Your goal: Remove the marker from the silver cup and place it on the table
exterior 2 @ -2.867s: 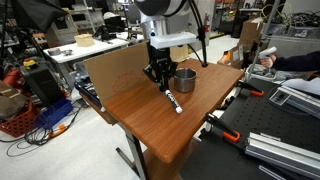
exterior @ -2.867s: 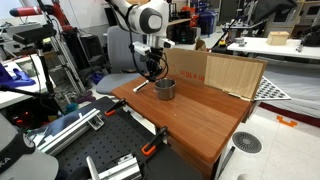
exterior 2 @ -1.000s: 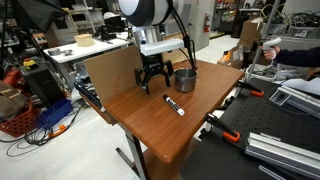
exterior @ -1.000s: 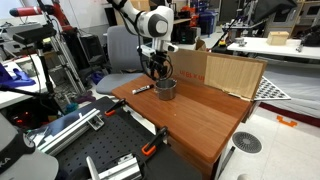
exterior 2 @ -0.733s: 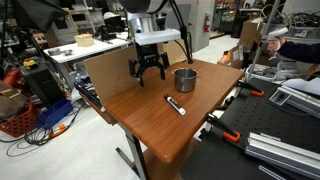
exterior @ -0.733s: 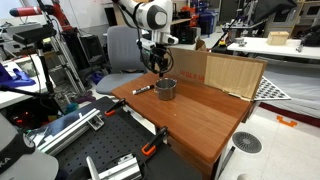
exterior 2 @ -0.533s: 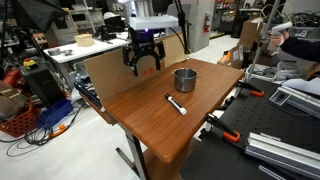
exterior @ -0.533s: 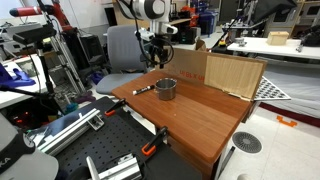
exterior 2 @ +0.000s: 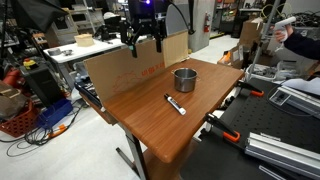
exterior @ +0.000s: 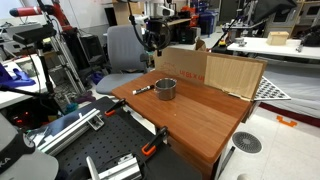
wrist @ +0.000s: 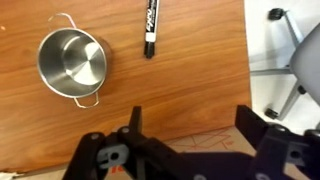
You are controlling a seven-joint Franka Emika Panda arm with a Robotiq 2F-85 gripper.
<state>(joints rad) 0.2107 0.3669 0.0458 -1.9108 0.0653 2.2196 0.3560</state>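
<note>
1. Table: wooden top, seen in both exterior views. It carries the two task items.

2. Marker: lies flat on the table top, near the silver cup but clear of it, with bare wood between the two. In this exterior view it is on the camera side of the cup. In the wrist view the marker lies beside the cup, with its long axis running roughly up and down the picture. In an exterior view the marker is level with the cup, on the side away from the cardboard box.

3. Silver cup: stands upright on the table with its mouth facing up. The wrist view shows a wire handle on each of two opposite sides.

4. Gripper: hangs well above the cup and off to one side of it, toward the far edge of the table. The wrist view shows the gripper with its two fingers spread wide. Table surface and part of the cardboard box appear between them. The jaws hold nothing and touch neither the marker, the cup nor the table.

5. Cardboard box: stands on the table beyond the cup.

6. Office chair: stands on the floor off the table, farther from the cup than the marker.
</note>
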